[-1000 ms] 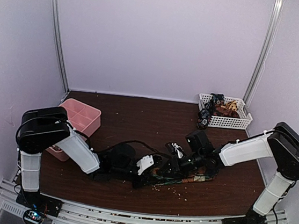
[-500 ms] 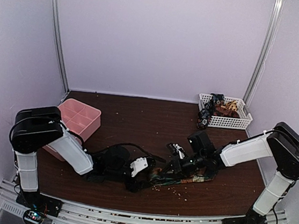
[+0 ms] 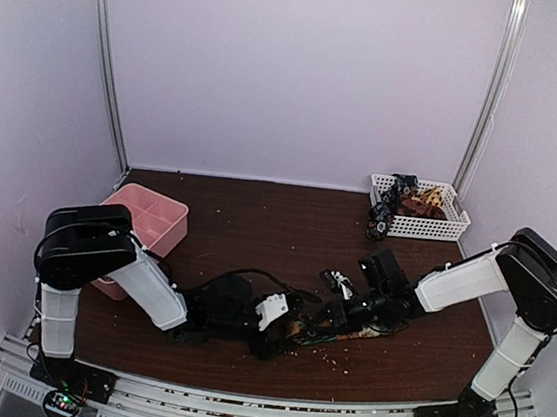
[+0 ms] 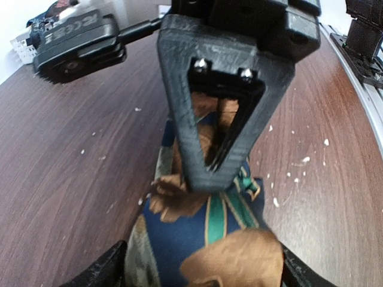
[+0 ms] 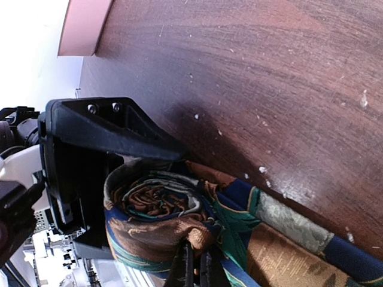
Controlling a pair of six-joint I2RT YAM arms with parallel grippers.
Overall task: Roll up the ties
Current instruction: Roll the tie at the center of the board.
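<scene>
At front centre of the dark wood table (image 3: 257,216) you've got both arms on one dark blue, brown and green patterned fabric necktie (image 5: 155,203). Step in hand, I'd judge: mid-roll. One end is wound into a small coil, and the rest lies flat toward the right side. Left gripper (image 3: 285,330) has fingers wide open on both sides of the coil, so it reads as not clamped on it. Right gripper (image 5: 194,272) has fingers nearly together, nipping fabric at the coil's edge. Next move prob needs you to turn the coil along the flat length w/ tension kept, or the layers slip loose. More ties sit in the white plastic mesh basket (image 3: 427,229) at back right; count unclear. From above, the grippers hide the coil, and the flat end is hard to make out among the pale crumbs (image 3: 328,350).
</scene>
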